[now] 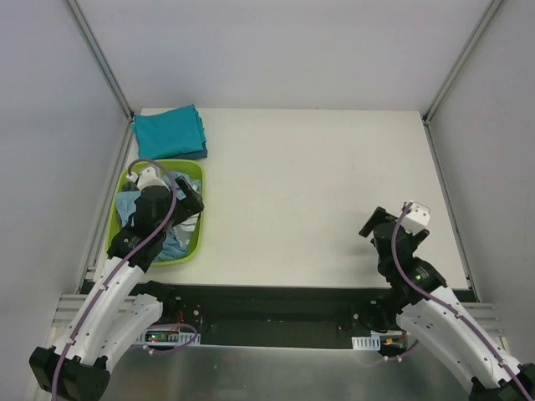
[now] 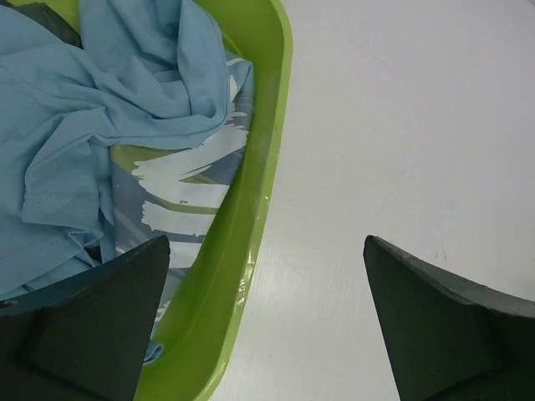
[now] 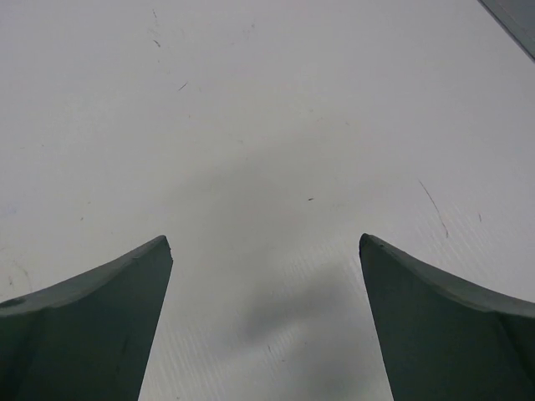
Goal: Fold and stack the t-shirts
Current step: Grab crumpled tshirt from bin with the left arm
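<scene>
R gripper (image 3: 263,242) hangs over bare table (image 1: 318,192) at front-right, fingers spread wide, nothing between them. L gripper (image 2: 266,242) is likewise wide & empty, one finger over the lime-green tub (image 2: 259,125), the other over the table. In the tub: light blue tee (image 2: 100,100), crumpled, white/green print showing. Far-left corner: folded teal tee (image 1: 170,132) just behind the tub.

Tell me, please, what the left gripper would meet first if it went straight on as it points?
Probably the rim of the lime-green tub, or the table right beside it: the open left gripper straddles that edge, one finger over the light blue t-shirt. Depth is unclear.
</scene>
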Robot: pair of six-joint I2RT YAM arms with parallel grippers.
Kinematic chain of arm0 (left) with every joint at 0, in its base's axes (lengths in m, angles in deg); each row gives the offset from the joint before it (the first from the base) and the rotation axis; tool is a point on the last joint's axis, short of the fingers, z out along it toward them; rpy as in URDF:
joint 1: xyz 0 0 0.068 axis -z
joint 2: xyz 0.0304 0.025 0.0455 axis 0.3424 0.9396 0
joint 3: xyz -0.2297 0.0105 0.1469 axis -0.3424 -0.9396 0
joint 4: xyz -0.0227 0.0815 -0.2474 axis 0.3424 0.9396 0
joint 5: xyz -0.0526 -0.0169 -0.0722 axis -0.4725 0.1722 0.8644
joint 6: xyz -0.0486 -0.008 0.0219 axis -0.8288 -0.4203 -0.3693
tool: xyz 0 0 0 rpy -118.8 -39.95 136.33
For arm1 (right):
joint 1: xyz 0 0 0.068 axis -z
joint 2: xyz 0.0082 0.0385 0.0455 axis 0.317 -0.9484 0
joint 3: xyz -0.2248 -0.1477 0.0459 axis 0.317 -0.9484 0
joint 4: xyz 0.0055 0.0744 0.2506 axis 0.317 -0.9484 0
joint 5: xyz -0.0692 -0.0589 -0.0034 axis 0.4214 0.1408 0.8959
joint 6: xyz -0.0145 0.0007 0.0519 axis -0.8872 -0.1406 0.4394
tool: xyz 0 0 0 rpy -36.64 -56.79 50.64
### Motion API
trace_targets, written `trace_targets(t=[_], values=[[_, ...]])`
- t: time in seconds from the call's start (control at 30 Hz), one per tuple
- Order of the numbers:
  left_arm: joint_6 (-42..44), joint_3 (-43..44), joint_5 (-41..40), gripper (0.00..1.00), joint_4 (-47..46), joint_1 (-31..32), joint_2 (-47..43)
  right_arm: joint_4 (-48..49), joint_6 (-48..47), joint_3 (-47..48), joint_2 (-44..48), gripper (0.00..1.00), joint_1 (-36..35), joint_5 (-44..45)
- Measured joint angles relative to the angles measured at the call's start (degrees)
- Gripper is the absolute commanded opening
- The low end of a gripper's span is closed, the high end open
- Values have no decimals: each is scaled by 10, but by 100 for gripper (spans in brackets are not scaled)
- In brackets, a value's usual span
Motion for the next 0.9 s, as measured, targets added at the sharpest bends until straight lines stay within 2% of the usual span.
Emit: trace_targets(t=[0.37, 0.63, 0.9], values=[[-38, 10, -44, 99, 47, -9, 21, -4, -5, 0, 44, 96, 0, -10], [-66, 50, -40, 99, 80, -134, 110, -5, -5, 0, 82, 96, 0, -24], [-65, 103, -34, 99, 79, -217, 237, -5, -4, -1, 93, 96, 0, -36]])
